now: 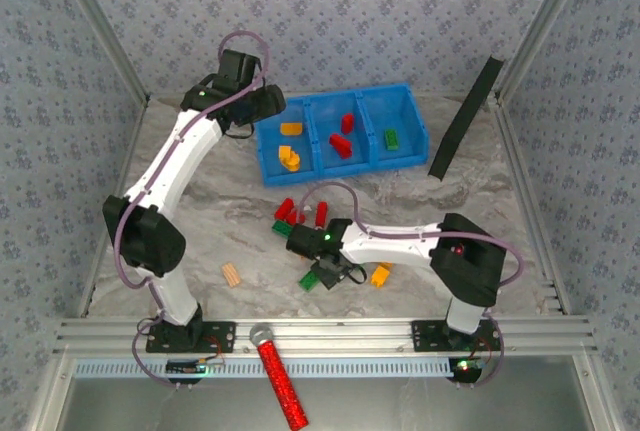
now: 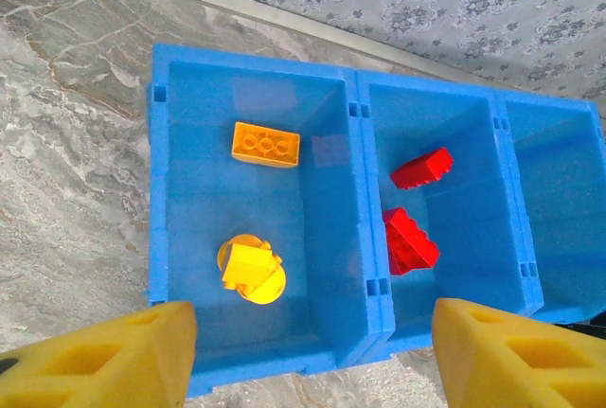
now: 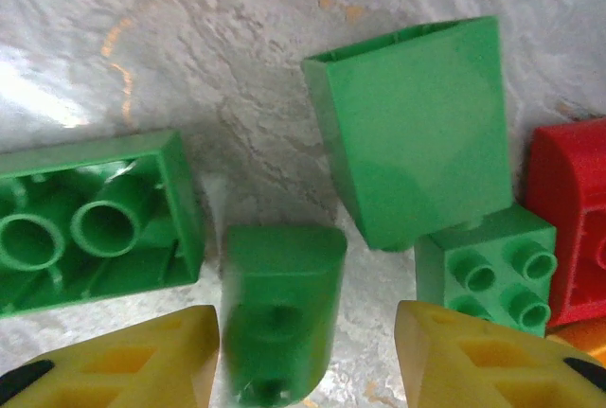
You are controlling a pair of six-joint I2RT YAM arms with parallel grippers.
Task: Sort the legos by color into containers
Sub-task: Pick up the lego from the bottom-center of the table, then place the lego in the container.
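The grey-veined, marble-look tabletop (image 1: 200,201) is carrying everything, and the bright blue glossy plastic tray with three compartments (image 2: 159,238) is sitting toward its far side. The left fingers (image 2: 133,356), yellow foam wedges, are hanging spread wide over the tray's near wall, released, with nothing between them.

The tray's left compartment is holding a flat orange studded brick (image 2: 266,144) and a round yellow disc (image 2: 268,294) with a small yellow block (image 2: 248,264) lying on it. Two shiny red bricks (image 2: 409,242) are lying in the middle one, and a green brick (image 1: 392,137) in the right.

On the near tabletop, the right fingers (image 3: 142,356) are straddling a blurred round-topped green brick (image 3: 279,304). They are not clenched, and a gap is showing beside one finger. Around it are lying a tall smooth sloped green block (image 3: 412,143) and an upturned green brick showing hollow tubes (image 3: 95,223). A small four-stud green cube (image 3: 488,271) is touching a red brick (image 3: 573,219).
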